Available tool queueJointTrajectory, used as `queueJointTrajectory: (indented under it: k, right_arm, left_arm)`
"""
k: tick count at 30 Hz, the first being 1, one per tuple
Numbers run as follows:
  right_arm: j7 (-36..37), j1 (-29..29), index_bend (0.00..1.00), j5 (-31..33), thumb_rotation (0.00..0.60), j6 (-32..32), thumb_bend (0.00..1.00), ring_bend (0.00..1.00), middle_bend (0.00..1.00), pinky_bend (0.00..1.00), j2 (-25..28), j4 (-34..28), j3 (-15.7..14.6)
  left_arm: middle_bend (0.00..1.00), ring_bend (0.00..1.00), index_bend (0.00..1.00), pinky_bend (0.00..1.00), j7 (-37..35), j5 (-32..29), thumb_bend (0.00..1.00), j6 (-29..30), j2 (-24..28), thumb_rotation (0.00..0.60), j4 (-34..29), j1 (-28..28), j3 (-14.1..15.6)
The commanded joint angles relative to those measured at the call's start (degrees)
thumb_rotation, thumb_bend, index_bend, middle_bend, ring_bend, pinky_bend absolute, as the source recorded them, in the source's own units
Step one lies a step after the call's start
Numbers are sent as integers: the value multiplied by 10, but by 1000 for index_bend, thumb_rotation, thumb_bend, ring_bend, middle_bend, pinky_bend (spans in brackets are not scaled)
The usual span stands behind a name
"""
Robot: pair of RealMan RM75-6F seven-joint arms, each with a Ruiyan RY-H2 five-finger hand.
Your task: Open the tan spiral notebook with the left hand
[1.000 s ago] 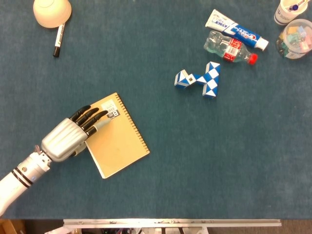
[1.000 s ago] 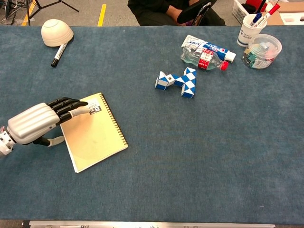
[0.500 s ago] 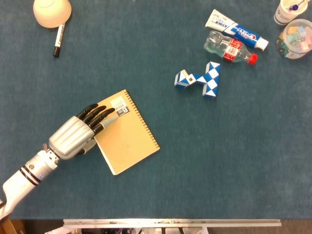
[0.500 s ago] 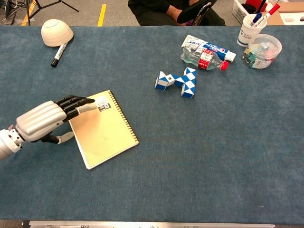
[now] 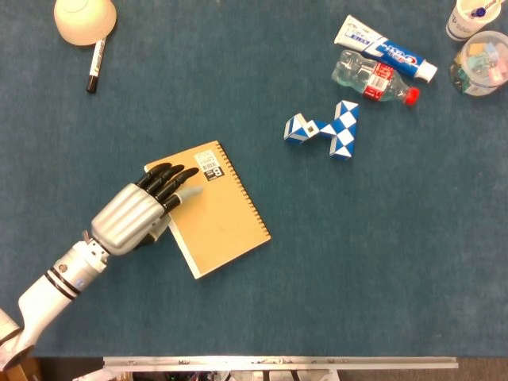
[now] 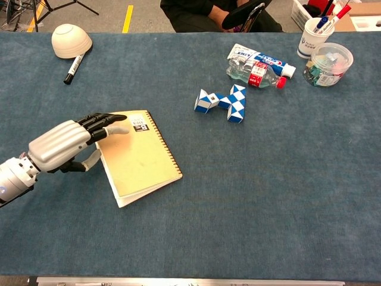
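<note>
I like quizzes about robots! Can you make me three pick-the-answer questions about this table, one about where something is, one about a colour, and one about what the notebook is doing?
1. Where is the black marker?
A. Right beside the upside-down bowl
B. On the notebook
C. Next to the water bottle

2. What colours is the folding puzzle snake?
A. Red and yellow
B. Blue and white
C. Green and black

3. What is the tan spiral notebook doing?
A. Lying wide open
C. Standing upright
B. Almost shut, with its cover just starting to lift

Answers: 1 A, the marker lies by the bowl at the far left corner. 2 B, its blocks show blue and white. 3 B, the chest view shows a thin gap under the cover at the near edge, while the left hand rests on its left side.
</note>
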Motion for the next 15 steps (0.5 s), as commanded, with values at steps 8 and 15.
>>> queueJointTrajectory:
  k: [8,15]
  right_arm:
    - [14,-3,105,2,600,4,355,92,240,155,-6,15,2]
    - [20,-3,106,0,600,6,355,92,240,155,-8,20,3]
  left_arm:
    - [58,0,531,87,63,-5,700,-15,22,600,-68,-12,-11]
    - [99,0,652,87,89,0,695,-5,40,600,-83,-11,-11]
